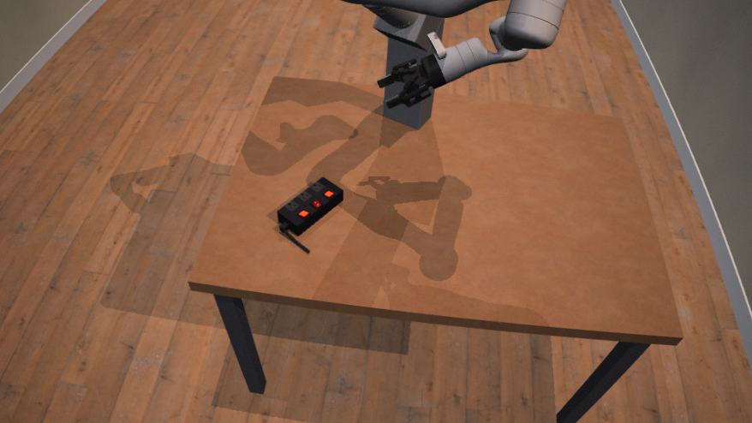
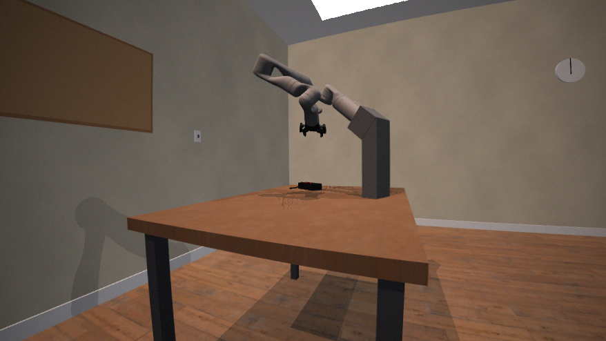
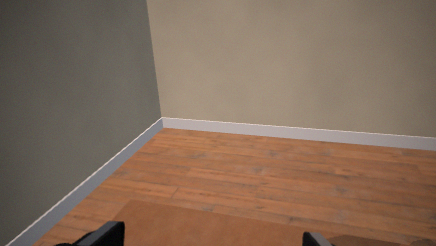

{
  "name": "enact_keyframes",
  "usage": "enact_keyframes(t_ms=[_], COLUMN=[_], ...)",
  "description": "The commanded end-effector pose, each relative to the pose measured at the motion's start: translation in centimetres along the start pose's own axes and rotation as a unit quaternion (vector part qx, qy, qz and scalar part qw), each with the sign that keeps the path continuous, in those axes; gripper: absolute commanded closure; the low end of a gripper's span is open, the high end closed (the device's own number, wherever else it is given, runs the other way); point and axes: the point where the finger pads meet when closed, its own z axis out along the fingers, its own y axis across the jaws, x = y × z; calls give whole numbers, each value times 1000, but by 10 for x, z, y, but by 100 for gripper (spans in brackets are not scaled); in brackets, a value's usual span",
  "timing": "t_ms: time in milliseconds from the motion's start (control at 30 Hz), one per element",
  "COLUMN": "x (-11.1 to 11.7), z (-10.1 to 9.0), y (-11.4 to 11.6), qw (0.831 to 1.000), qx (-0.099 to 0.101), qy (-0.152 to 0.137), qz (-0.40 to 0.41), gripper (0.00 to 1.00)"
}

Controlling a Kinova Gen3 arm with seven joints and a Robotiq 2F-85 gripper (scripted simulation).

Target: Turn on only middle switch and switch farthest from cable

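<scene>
The black power strip [image 1: 316, 216] [image 2: 311, 186] lies flat and the right way up on the left part of the table [image 1: 499, 221] [image 2: 270, 220]. Its cable [image 1: 296, 241] leaves the near-left end. The switch nearest the cable [image 1: 303, 214] glows bright orange, lit. The middle switch [image 1: 316, 203] is dark red, unlit. The switch farthest from the cable [image 1: 328, 194] glows bright orange, lit. My gripper [image 1: 385, 93] [image 2: 313, 135] [image 3: 214, 235] is open and empty, high above the table and away from the strip. The strip is out of the wrist view.
The grey pedestal [image 1: 409, 107] [image 2: 376, 161] carrying the arm stands at the table's back edge. Arm shadows fall across the table around the strip. The wrist view shows the room corner, the wooden floor [image 3: 240, 165] and part of the table top [image 3: 190, 227].
</scene>
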Motion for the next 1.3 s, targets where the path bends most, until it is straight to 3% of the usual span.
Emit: enact_keyframes(t_ms=[0, 100, 167, 333, 467, 533, 567, 900, 933, 1200, 1267], x=[-15, -32, -32, -63, -76, -76, -82, -84, -88, -89, -94], z=[15, 26, 26, 47, 56, 56, 60, 59, 65, 64, 69], y=[-4, -11, -11, -20, -24, -24, -27, -27, -29, -30, -32], qw=[998, 995, 995, 981, 972, 972, 967, 967, 962, 961, 956], qx=[-36, -60, -60, -113, -135, -135, -146, -147, -158, -158, -169], qy=[-31, -59, -59, -115, -139, -139, -150, -151, -162, -162, -173], qz=[30, 56, 56, 108, 131, 131, 143, 145, 156, 157, 168], gripper=[0, 0, 0, 0, 0, 0, 0, 0, 0, 0, 0])
